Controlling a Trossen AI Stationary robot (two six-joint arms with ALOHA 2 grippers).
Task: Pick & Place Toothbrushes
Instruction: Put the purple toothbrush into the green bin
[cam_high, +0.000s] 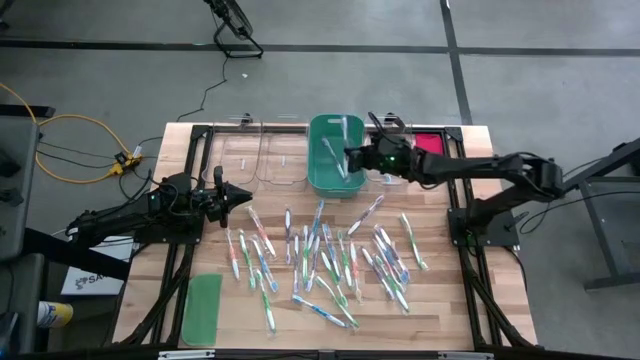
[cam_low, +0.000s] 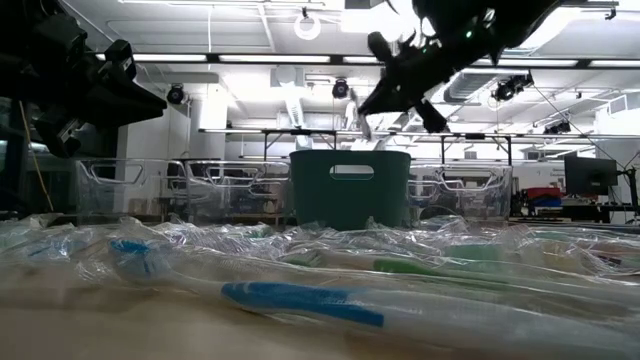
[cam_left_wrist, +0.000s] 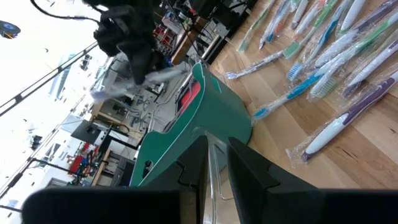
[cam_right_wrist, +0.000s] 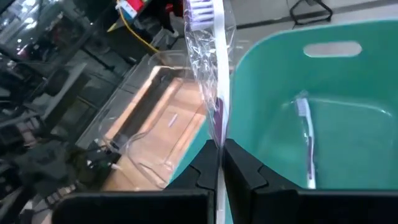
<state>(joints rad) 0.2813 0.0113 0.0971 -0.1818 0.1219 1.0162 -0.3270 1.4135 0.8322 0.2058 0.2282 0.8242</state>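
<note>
Right wrist view, right gripper (cam_right_wrist: 219, 155) clamped on wrapped toothbrush (cam_right_wrist: 211, 74), bristles pointing away

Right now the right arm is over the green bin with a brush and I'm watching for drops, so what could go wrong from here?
The right tool pinches its wrapped purple toothbrush by one end, above the rim of the green bin. Released here, it might catch that rim and fall into the clear bin beside it.

The left tool grips something thin, low over the table; its load could slip out among the loose toothbrushes.
</note>
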